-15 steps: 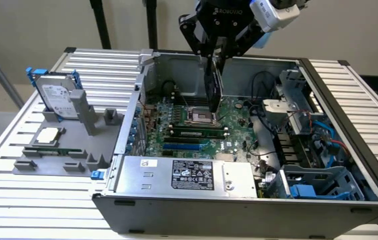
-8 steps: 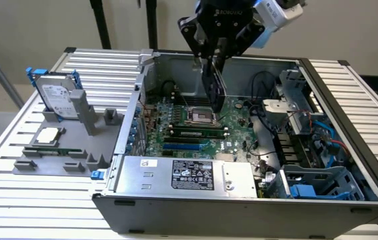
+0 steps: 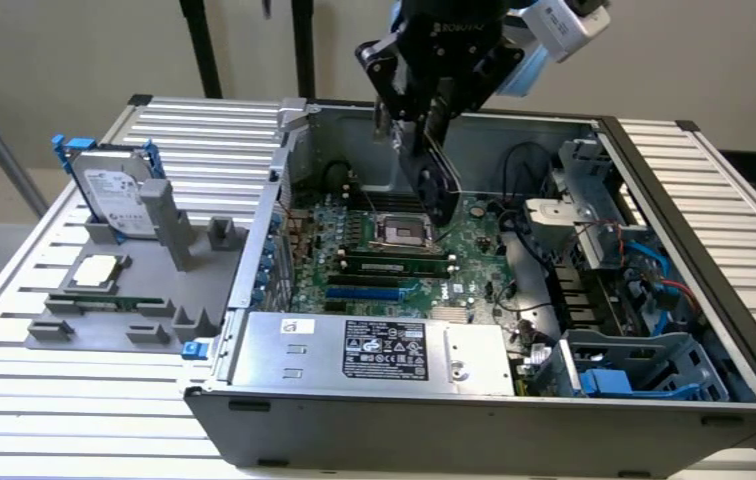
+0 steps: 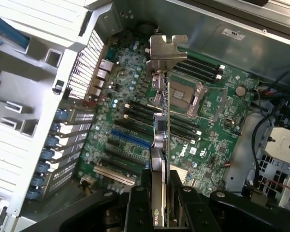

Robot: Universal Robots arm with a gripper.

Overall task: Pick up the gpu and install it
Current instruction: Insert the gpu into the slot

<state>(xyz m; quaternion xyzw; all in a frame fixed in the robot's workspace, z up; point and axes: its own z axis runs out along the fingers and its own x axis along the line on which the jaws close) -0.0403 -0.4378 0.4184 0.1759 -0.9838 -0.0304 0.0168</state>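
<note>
Gripper holds gpu over open computer case

The gpu [image 4: 160,145] stands edge-on, clamped between the jaws of the gripper [image 3: 421,112], its silver bracket [image 4: 166,48] at the end farthest from them. The motherboard [image 3: 465,262] lies beneath the jaws, the power supply [image 3: 365,350] is well off, and the hard drive [image 3: 118,195] stands outside the case.
</note>
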